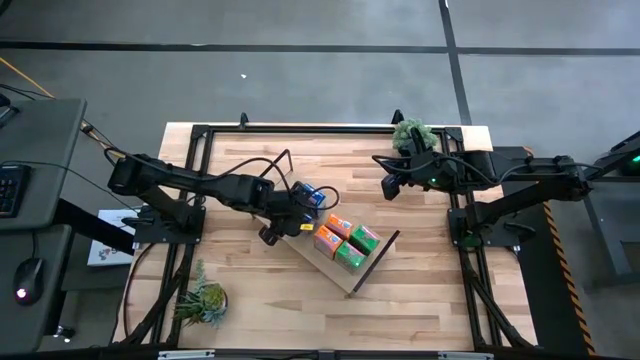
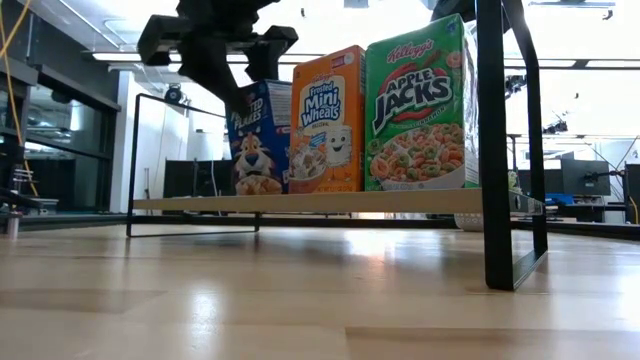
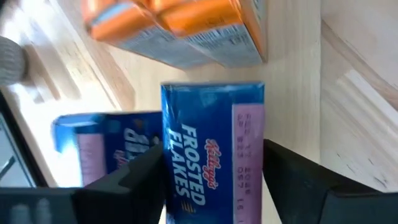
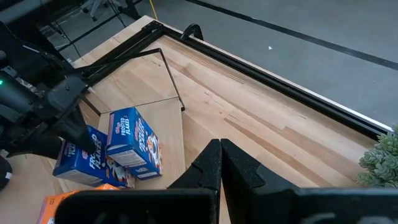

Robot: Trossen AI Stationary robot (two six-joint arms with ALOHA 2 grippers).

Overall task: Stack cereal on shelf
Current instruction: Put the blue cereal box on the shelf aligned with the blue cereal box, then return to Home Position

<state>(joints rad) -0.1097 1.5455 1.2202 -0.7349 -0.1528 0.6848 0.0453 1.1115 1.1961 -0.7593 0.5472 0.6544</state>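
The shelf (image 2: 300, 202) lies slantwise at mid-table and carries the cereal upright in pairs: two green boxes (image 2: 420, 100), two orange boxes (image 2: 328, 120) and two blue boxes (image 2: 258, 140). My left gripper (image 3: 214, 186) comes down from above over one blue box (image 3: 211, 149), one finger on each side of it, jaws parted about the box's width. A second blue box (image 3: 93, 143) stands just beside it. My right gripper (image 1: 386, 188) hangs shut above the table's far right part, away from the shelf, touching nothing. My left gripper stands astride the blue box's top end, one finger (image 3: 134, 177) by one long side and the other finger (image 3: 292, 180) by the opposite side, slanting down from the table's left. I cannot tell whether they touch it. The box stands upright on the shelf.
One small green plant (image 1: 410, 132) sits at the far right and another (image 1: 203, 300) at the near left. The shelf's black wire end (image 2: 505, 150) rises at its right. Black frame rails (image 1: 300, 128) edge the table. Bare wood (image 1: 420, 290) lies near the front.
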